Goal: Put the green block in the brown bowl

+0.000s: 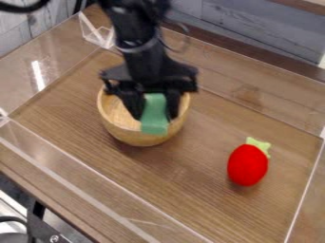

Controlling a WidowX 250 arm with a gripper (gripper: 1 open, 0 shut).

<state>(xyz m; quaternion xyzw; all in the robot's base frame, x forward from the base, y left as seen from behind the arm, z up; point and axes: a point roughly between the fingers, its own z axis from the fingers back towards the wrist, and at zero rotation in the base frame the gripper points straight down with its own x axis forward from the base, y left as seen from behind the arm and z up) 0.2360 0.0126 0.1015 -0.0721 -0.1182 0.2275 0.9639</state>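
We record one black robot arm (133,24) reaching down from the upper left, its pincer (152,95) clamped on the green block (154,114), one finger on either side of the bar's upper part. We note the block hanging nearly upright, slightly tilted, lifted clear of the tabletop (152,180) and sitting over the brown bowl (143,121); its lower end shows in front of the bowl's hollow, though we cannot tell whether it touches the wood. We list the bowl as round, light wooden, thick-walled, standing left of centre. We list a red strawberry-shaped toy (249,163) with a green top, lying well apart to the right. A clear-walled enclosure (38,133) rings the wood-grain surface.
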